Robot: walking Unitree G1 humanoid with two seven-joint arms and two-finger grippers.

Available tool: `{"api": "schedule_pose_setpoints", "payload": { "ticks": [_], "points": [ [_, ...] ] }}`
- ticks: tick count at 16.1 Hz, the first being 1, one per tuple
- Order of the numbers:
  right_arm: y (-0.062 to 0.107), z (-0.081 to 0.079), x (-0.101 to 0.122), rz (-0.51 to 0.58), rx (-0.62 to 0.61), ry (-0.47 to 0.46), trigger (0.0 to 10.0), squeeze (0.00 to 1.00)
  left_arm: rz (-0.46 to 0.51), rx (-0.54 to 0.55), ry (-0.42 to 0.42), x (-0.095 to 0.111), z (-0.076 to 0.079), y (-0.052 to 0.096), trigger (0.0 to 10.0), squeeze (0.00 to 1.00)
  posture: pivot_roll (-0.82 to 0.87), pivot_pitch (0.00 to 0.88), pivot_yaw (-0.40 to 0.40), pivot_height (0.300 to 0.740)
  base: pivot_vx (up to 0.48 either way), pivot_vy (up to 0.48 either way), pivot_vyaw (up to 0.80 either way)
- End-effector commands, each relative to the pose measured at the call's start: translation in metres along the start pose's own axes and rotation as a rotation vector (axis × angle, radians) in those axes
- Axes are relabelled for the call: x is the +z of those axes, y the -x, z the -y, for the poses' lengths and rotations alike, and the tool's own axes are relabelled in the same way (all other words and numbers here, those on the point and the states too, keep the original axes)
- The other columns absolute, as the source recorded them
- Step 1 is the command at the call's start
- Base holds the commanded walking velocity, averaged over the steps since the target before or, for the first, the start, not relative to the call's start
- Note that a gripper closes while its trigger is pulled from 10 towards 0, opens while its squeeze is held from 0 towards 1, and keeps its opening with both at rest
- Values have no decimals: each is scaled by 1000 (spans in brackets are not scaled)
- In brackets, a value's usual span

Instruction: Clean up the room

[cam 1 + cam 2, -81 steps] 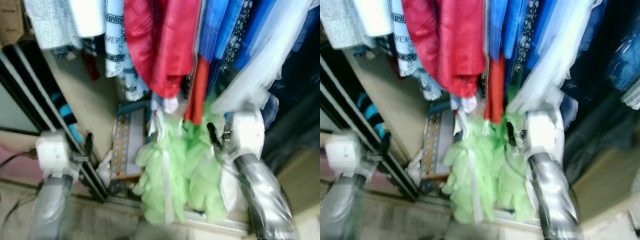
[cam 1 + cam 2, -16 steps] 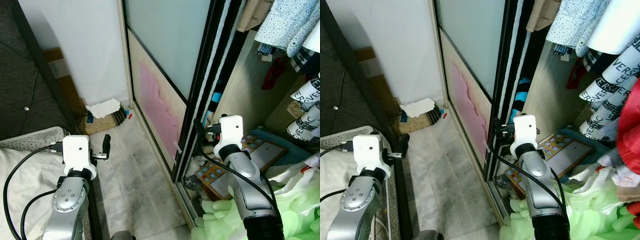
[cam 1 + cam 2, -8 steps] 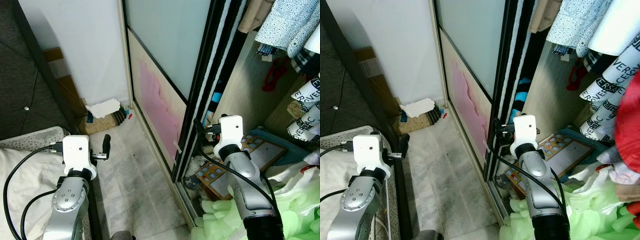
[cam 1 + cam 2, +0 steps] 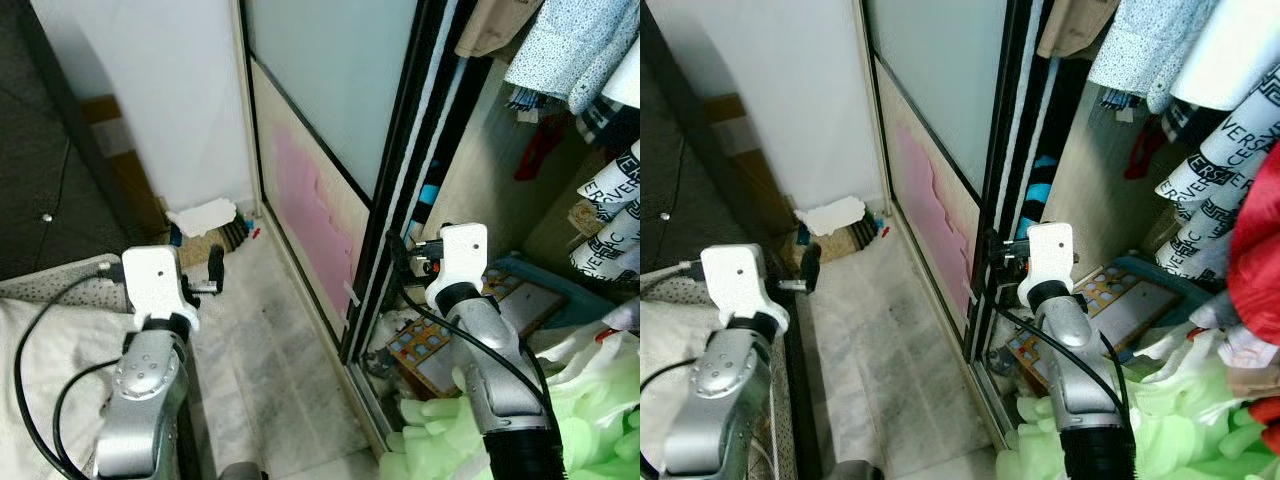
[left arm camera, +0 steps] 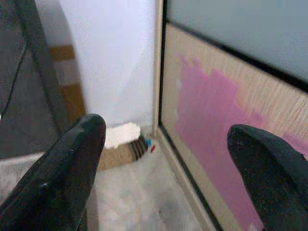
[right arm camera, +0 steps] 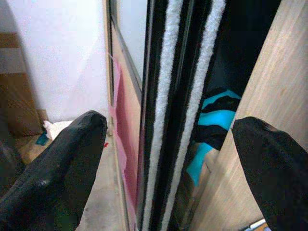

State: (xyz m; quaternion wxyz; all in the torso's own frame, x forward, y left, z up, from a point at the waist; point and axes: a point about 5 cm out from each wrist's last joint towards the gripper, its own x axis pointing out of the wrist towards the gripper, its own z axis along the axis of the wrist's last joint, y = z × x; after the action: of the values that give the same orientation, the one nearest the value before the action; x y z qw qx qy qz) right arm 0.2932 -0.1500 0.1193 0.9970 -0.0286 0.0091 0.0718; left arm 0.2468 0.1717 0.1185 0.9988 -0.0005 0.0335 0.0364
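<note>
Facing the edge of a tall sliding wardrobe door with frosted glass above, a pink-patched wooden panel below and a black frame (image 4: 330,190). Right pincer (image 6: 163,159) raised just beside that door's black, brush-lined edge, fingers spread wide and empty. Left pincer (image 5: 163,159) held over the pale marble floor (image 4: 270,360), likewise spread wide, nothing between the fingers. Nearest clutter to tidy: a pale green soft bundle of fabric or plastic (image 4: 590,420) heaped at the wardrobe threshold by the right arm, and a flat yellow-orange board with pale round spots lying on the wardrobe floor. Bundle probably light, limp and shapeless, best pinched at a thick fold rather than a loose edge; board likely stiff and thin, best taken by a free edge. Crumpled white scrap (image 4: 203,216) in the far corner, likely paper, light and crushable. Bundle cut off by the frame; board partly hidden behind the right arm; hanging clothes (image 4: 1200,60) seen only in part.
</note>
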Motion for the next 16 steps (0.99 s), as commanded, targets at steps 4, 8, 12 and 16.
{"api": "schedule_pose_setpoints", "payload": {
  "ticks": [4,8,12,16],
  "points": [
    [-1,1,4,4,-9,4,10000,0,-4,36,-6,1,-4,-1,10000,0,58,0,-23,740,0,0,0],
    [2,8,8,25,-52,-11,10000,0,12,12,-31,6,-2,4,10000,0,61,0,-5,740,0,0,0],
    [5,11,7,11,-102,-34,10000,0,-15,-14,-46,3,-11,6,10000,0,60,0,10,740,0,0,0],
    [2,11,4,-13,-78,-31,10000,0,-8,-37,-25,7,-6,3,10000,0,67,0,-7,740,0,0,670]
  ]
}}
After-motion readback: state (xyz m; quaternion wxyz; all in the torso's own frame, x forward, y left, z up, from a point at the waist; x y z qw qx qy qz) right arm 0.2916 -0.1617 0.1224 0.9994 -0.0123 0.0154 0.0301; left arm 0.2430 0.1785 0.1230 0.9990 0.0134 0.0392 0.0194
